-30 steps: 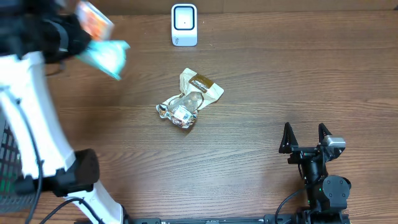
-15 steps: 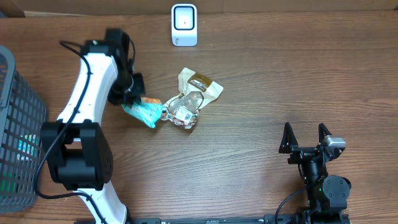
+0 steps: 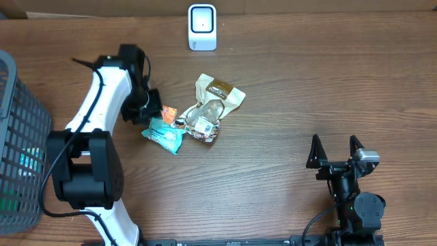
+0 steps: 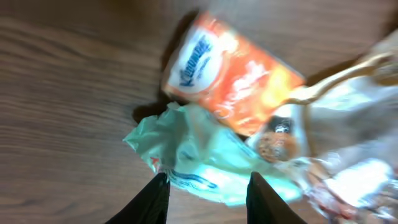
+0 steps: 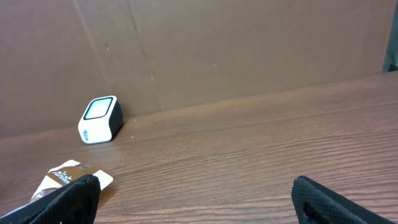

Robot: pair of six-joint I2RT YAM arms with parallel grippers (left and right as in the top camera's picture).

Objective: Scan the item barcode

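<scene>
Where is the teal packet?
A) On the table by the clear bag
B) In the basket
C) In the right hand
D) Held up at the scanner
A: the teal packet lies on the table next to the clear bag, away from the scanner and the basket.

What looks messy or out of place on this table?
The teal packet lies crumpled and askew, bunched against an orange packet and a crinkled clear wrapper mid-table, well short of the white scanner at the far edge. Nothing looks spilled or torn.
</scene>
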